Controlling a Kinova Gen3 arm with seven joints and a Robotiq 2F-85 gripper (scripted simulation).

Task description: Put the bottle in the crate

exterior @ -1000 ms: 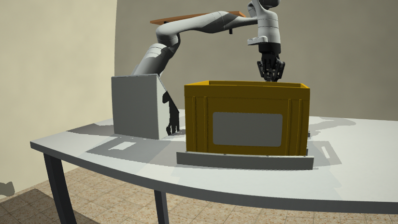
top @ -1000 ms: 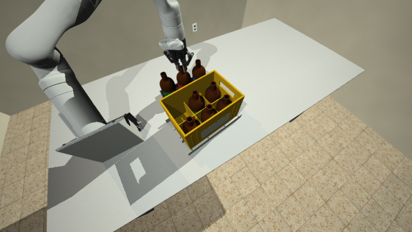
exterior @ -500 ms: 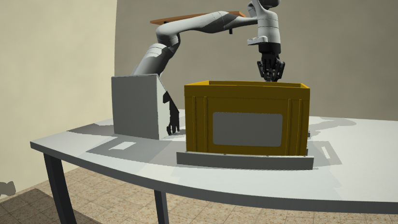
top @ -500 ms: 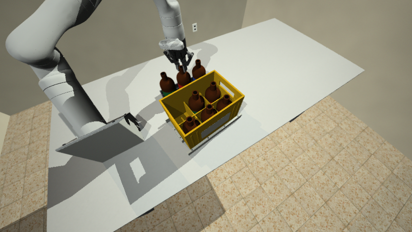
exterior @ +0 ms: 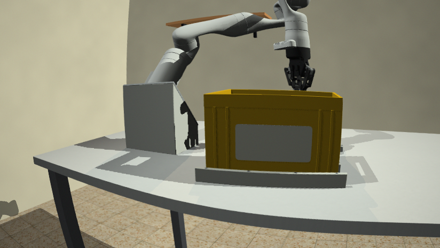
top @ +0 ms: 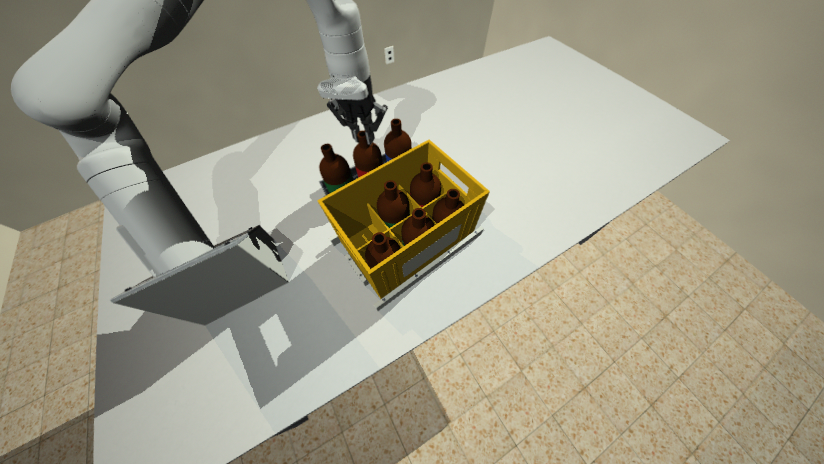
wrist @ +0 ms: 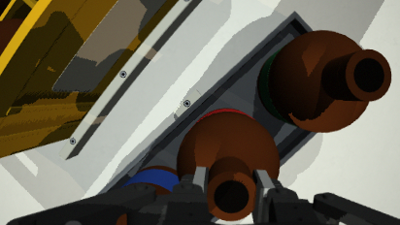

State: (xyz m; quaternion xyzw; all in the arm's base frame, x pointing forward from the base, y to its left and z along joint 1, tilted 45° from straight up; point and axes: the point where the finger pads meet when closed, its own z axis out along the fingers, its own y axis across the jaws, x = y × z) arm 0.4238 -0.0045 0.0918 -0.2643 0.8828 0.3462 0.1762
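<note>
My gripper [top: 362,139] [exterior: 300,88] [wrist: 229,185] is shut on the neck of the red-banded brown bottle [top: 367,156] [wrist: 228,141], which is upright in the middle of the dark tray [wrist: 238,92]. Its base is hidden. The green-banded bottle [top: 334,168] [wrist: 316,87] and the blue-banded bottle [top: 397,141] [wrist: 156,178] stand on either side of it. The yellow crate [top: 473,216] [exterior: 274,115] [wrist: 29,136] stands beside the tray. It holds several brown bottles, and its empty slot [top: 352,221] is at the left end of the row nearer the tray.
A grey rail [top: 429,272] [exterior: 270,180] [wrist: 116,84] runs along the crate's side. The robot's base block [top: 201,288] [exterior: 149,118] stands to the left of the crate. The crate's high wall is between the tray and the slots. A brown shelf [exterior: 197,21] is behind the arm.
</note>
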